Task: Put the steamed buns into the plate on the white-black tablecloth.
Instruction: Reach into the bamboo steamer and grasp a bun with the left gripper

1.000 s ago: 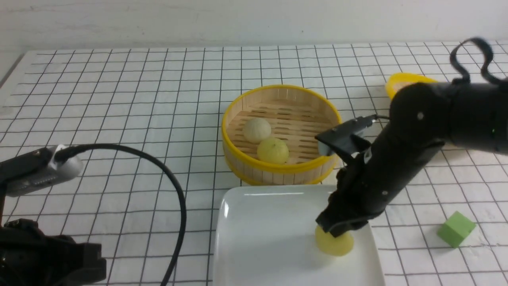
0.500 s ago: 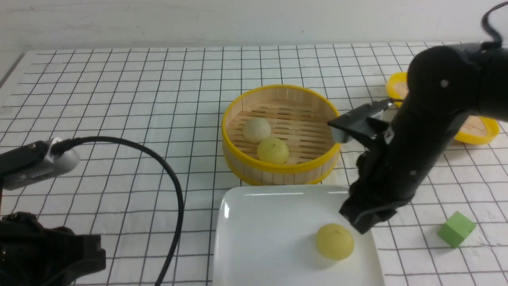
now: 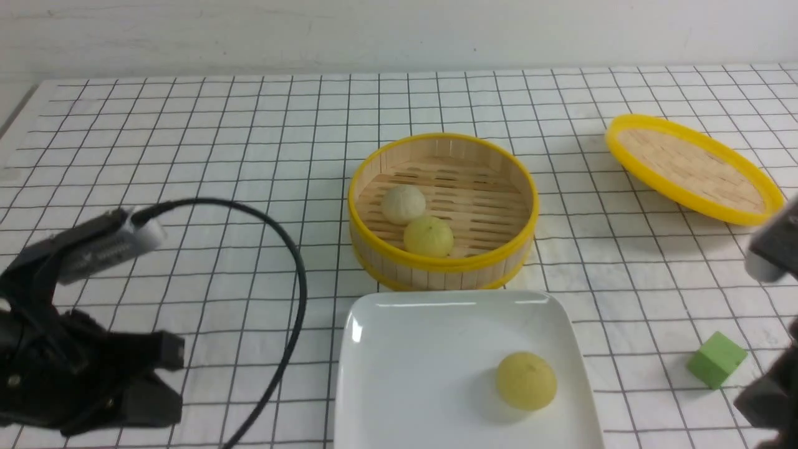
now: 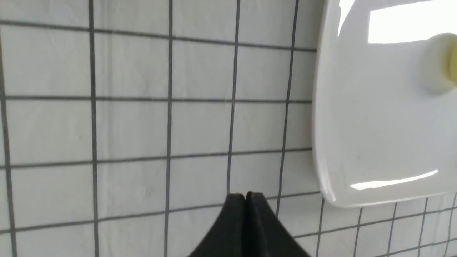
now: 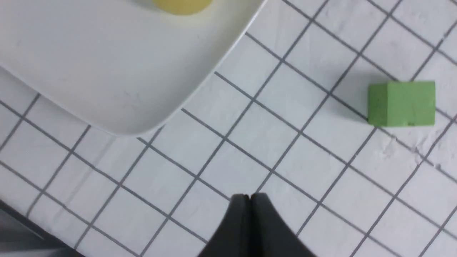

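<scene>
One pale yellow-green steamed bun (image 3: 525,380) lies in the white square plate (image 3: 424,349) on the white-black tablecloth (image 3: 218,156). Two more steamed buns, a beige-white one (image 3: 403,203) and a yellow-green one (image 3: 428,236), sit in the bamboo steamer basket (image 3: 442,265) behind the plate. My left gripper (image 4: 245,195) hovers shut over bare cloth left of the plate (image 4: 375,135), holding nothing. My right gripper (image 5: 249,196) is shut and empty over the cloth right of the plate (image 5: 107,82), with the plated bun (image 5: 182,5) at the picture's edge. Only a dark edge of the right arm (image 3: 770,386) shows in the front view.
The yellow-rimmed bamboo lid (image 3: 692,168) lies tilted at the back right. A green cube (image 3: 716,360) (image 5: 401,103) sits on the cloth right of the plate. The left arm's black cable (image 3: 293,299) loops over the cloth left of the plate.
The right gripper let go of the yellow-green bun on the plate, shut, and drew back to the right edge. The left arm turned and shifted slightly right.
</scene>
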